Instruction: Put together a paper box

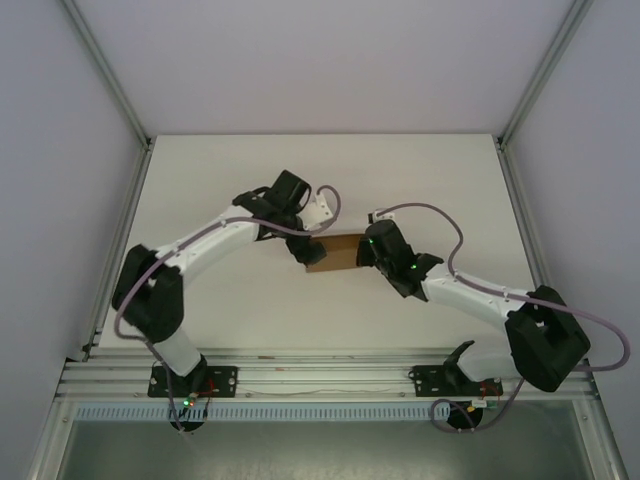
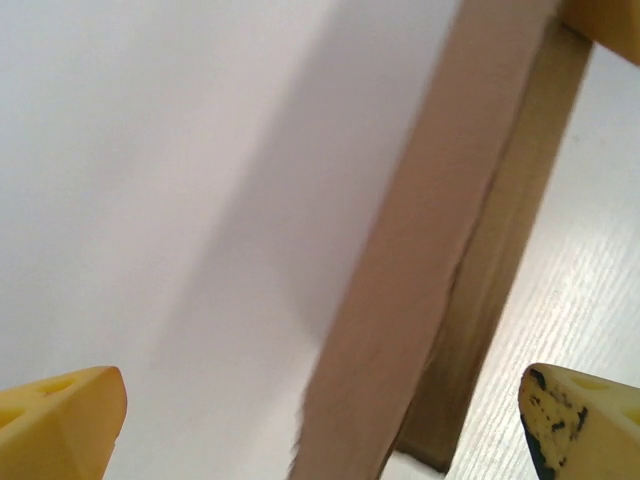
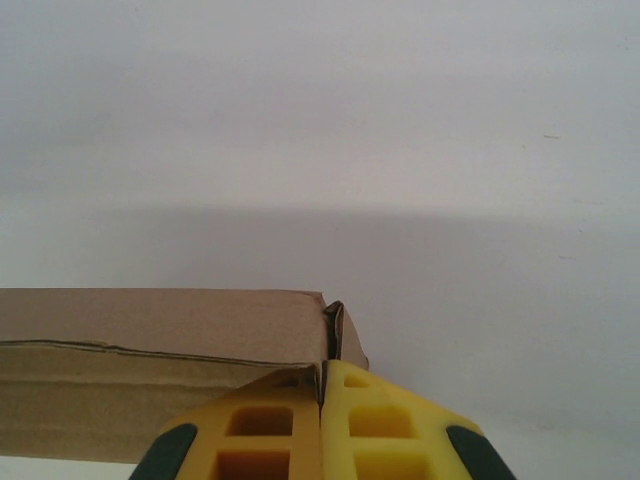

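Observation:
The paper box is a small brown cardboard box near the middle of the white table. My right gripper holds its right end. In the right wrist view the yellow fingers are pressed together on a thin cardboard wall at the corner of the box. My left gripper is at the box's left end. In the left wrist view its yellow fingertips stand far apart at the lower corners. The box runs diagonally between them, touched by neither.
The white table has bare room behind and in front of the box. Aluminium frame posts and pale walls close in the sides. A metal rail with the arm bases runs along the near edge.

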Action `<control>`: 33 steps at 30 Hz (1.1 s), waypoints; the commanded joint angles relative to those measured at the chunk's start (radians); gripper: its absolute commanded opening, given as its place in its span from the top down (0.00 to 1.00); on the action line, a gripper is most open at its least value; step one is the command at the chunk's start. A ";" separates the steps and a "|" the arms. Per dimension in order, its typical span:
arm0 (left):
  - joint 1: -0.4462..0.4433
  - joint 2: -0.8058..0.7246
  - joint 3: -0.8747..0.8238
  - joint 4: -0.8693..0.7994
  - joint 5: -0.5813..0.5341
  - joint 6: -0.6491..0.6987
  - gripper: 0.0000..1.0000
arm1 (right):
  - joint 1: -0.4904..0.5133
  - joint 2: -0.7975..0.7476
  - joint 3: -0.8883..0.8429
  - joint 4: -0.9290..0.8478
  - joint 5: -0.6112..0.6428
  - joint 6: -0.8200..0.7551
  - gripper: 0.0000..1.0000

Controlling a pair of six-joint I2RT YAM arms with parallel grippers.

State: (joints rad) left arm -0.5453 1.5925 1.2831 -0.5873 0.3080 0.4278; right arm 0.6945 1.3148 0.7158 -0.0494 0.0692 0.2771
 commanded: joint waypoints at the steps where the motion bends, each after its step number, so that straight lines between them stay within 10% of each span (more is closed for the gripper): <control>1: 0.002 -0.078 -0.067 0.043 -0.149 -0.161 0.04 | 0.015 0.017 0.000 -0.233 0.003 0.018 1.00; 15: 0.031 -0.018 -0.068 0.043 -0.022 -0.158 0.68 | 0.017 0.061 0.070 -0.280 -0.019 0.011 1.00; 23: 0.028 -0.040 -0.070 0.058 -0.009 -0.226 0.60 | 0.033 0.079 0.100 -0.323 -0.008 0.001 1.00; 33: 0.023 -0.027 -0.046 0.070 0.012 -0.291 1.00 | 0.038 0.103 0.126 -0.343 -0.004 0.004 1.00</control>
State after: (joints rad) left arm -0.5228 1.5734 1.1988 -0.5400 0.2932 0.1822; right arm 0.7216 1.3758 0.8486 -0.2401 0.0772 0.2771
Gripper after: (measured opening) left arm 0.052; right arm 0.050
